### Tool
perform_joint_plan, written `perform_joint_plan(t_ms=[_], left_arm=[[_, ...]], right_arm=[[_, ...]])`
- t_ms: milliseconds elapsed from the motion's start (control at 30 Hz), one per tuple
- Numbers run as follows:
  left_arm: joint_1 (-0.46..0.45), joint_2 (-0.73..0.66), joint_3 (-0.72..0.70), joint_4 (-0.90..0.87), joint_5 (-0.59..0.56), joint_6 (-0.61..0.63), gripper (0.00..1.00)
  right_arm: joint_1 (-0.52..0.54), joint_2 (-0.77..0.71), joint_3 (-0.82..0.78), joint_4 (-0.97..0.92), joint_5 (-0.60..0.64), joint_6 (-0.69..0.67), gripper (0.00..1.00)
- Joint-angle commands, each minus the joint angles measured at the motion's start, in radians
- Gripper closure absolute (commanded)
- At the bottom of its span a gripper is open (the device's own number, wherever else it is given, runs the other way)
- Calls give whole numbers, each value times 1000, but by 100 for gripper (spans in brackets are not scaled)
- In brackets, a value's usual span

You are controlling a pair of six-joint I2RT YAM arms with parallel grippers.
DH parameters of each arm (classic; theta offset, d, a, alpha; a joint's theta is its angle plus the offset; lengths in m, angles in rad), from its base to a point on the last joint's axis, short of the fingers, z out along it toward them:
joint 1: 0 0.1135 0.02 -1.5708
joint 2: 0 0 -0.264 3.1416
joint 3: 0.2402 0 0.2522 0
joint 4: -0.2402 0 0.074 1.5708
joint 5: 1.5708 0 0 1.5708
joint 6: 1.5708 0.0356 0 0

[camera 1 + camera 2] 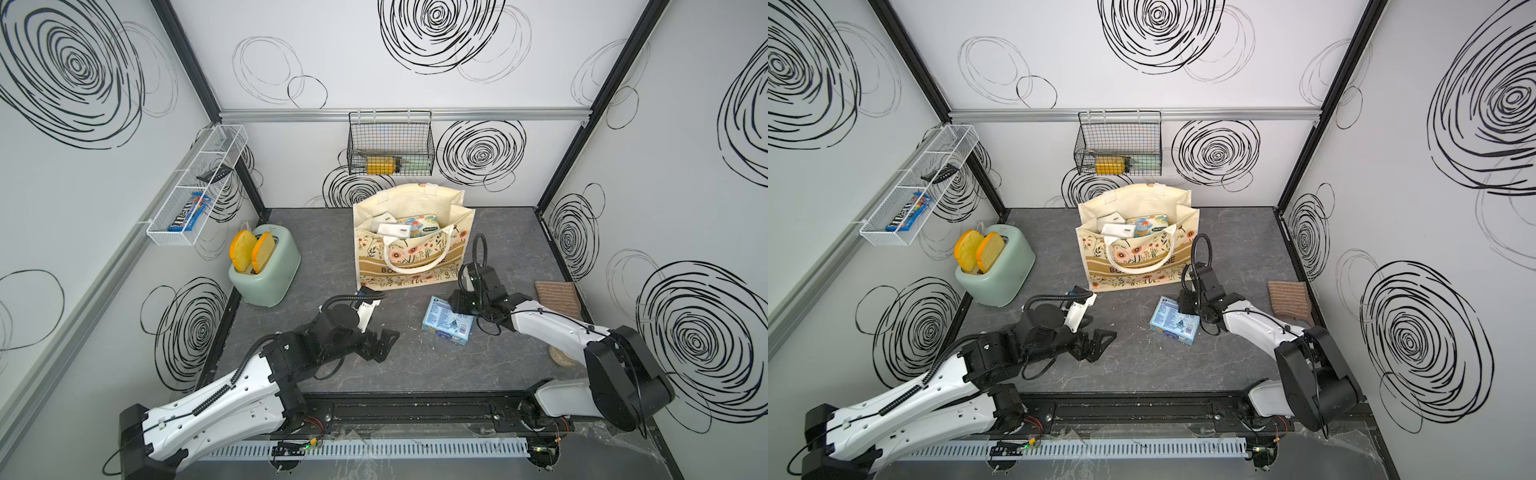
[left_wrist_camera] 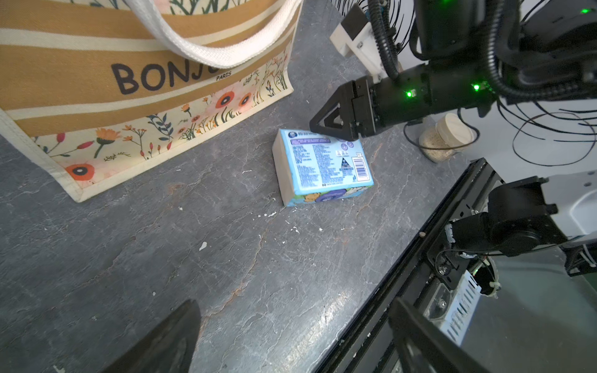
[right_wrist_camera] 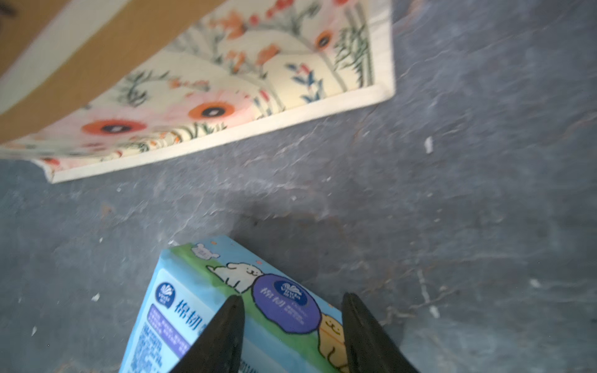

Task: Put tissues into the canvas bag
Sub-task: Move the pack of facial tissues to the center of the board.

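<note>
The cream flowered canvas bag (image 1: 415, 266) (image 1: 1142, 266) (image 2: 97, 80) (image 3: 226, 80) stands upright at mid-table with several tissues (image 1: 409, 226) (image 1: 1133, 226) inside. In front of it, to the right, a light blue tissue pack (image 1: 446, 326) (image 1: 1173, 324) (image 2: 323, 164) (image 3: 193, 290) rests on the table. My right gripper (image 1: 457, 305) (image 1: 1183, 307) (image 2: 326, 124) (image 3: 292, 298) reaches in low from the right. Its two fingers are part open at the pack's far end. My left gripper (image 1: 384, 345) (image 1: 1096, 345) (image 2: 290, 339) hovers open and empty left of the pack.
A mint toaster (image 1: 266, 266) with toast stands at the left. A brown striped cloth (image 1: 557, 297) lies by the right wall. A small jar (image 2: 449, 137) sits under the right arm. A black wire basket (image 1: 390, 145) and a white wire shelf (image 1: 195, 187) hang on the walls.
</note>
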Motion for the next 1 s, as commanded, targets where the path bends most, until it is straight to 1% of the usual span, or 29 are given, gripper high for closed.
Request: perform_joint_plan(t_ms=[0, 67, 167, 300, 433, 533, 633, 733, 833, 967], left_arm=[[-11, 16, -6, 38, -21, -23, 4], [-22, 21, -20, 53, -28, -49, 4], [-27, 17, -78, 104, -11, -129, 4], [-35, 14, -167, 198, 46, -218, 4], [-54, 31, -200, 239, 42, -256, 4], [-61, 63, -201, 259, 37, -268, 4], [-64, 118, -201, 310, 56, -265, 4], [-66, 194, -188, 360, 74, -254, 4], [-66, 269, -162, 402, 107, -246, 0], [-66, 338, -140, 446, 138, -237, 6]], right_arm=[[84, -46, -29, 50, -27, 79, 46], [146, -65, -42, 68, -25, 107, 45], [223, -83, -46, 70, -48, 131, 45], [283, -145, -31, 5, -46, 116, 42], [258, -310, -41, -116, 76, 129, 40], [221, -471, -110, -125, 95, 104, 39], [175, -619, -187, -154, 50, 118, 38], [135, -709, -243, -201, -28, 147, 37], [121, -797, -307, -212, -79, 190, 36], [117, -879, -378, -219, -90, 239, 36]])
